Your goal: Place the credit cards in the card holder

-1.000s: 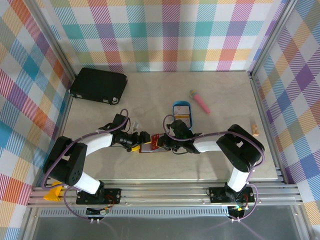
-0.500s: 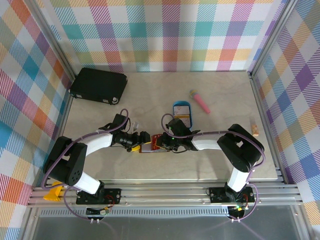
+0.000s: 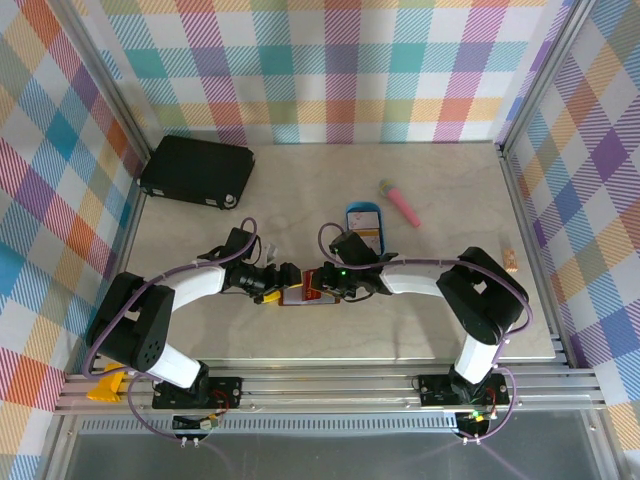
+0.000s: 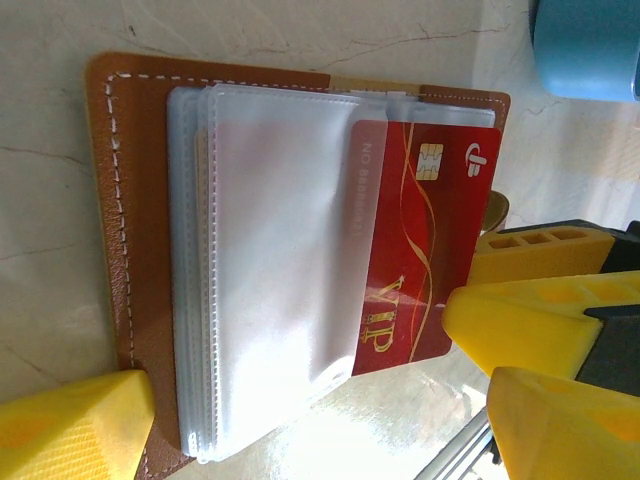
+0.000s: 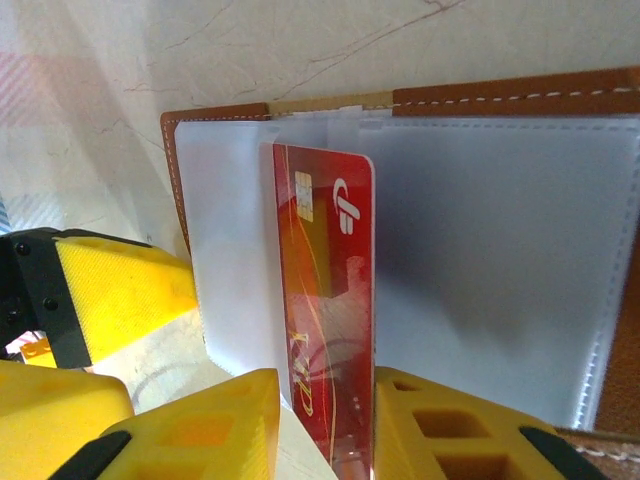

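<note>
At mid-counter: the card holder (image 3: 298,296) lies open on the pale counter (image 3: 440,320), with one pincer on either side of it in the top view.
Card holder, detail: the brown stitched leather (image 4: 140,250) lies flat. A stack of clear plastic sleeves (image 4: 270,260) is spread across its inside.
Credit card: a red card (image 4: 425,250) with a chip and gold lettering rests on the sleeves at the right of the left wrist frame. In the right wrist view the red card (image 5: 325,300) is tilted up off the top sleeve and throws a shadow to its right. Its far end is close to the holder's upper leather edge (image 5: 500,92). Whether that end sits inside a pocket cannot be told.
Right pincer: the right pincer (image 3: 325,285) is just right of the holder in the top view. Its yellow fingers (image 5: 200,430) are parted a little, and the card's near end sits in the gap between them. Whether either pad touches the card cannot be told.
Left pincer: the left pincer (image 3: 283,284) is just left of the holder, with its jaws spread wide and holding nothing. One finger (image 4: 70,430) sits at the holder's lower left leather corner. The other (image 4: 570,425) is at the lower right, with bare counter between it and the card.
Blue tray: the blue tray (image 3: 363,215) sits just above the right pincer in the top view.
Pink stick: the pink stick (image 3: 400,204) lies up and right of the tray.
Black case: the black case (image 3: 197,170) sits in the upper left corner of the counter, well apart from the holder.
</note>
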You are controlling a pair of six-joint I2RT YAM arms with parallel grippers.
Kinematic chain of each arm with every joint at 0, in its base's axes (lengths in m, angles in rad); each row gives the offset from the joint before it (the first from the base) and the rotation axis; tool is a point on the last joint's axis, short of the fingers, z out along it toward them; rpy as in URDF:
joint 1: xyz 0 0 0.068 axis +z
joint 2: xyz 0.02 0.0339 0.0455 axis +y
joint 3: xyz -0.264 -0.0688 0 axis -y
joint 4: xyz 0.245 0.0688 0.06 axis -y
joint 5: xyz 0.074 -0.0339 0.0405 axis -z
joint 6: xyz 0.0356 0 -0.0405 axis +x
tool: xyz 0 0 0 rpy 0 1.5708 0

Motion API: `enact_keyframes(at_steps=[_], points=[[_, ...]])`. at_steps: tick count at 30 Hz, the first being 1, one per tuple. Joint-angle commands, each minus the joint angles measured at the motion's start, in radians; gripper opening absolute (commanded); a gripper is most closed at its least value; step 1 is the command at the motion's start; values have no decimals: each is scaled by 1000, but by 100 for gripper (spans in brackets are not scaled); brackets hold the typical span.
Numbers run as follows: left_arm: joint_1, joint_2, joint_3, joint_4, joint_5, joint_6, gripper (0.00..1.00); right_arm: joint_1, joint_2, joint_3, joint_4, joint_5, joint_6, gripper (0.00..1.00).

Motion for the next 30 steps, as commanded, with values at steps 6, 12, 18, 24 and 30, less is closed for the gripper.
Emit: enact_keyframes(at_steps=[6,12,18,24,30], points=[[-8,20,5,-19,4,15,87,5,18,67,-90,15,-35,31],[-8,24,9,-20,6,14,87,5,46,109,-144,12,-43,29],[-7,23,7,-23,6,15,87,5,59,133,-188,21,-43,20],[-8,23,7,-20,7,15,87,5,50,139,-221,48,-49,26],[-8,22,5,-20,8,15,86,3,48,152,-230,58,-64,25]])
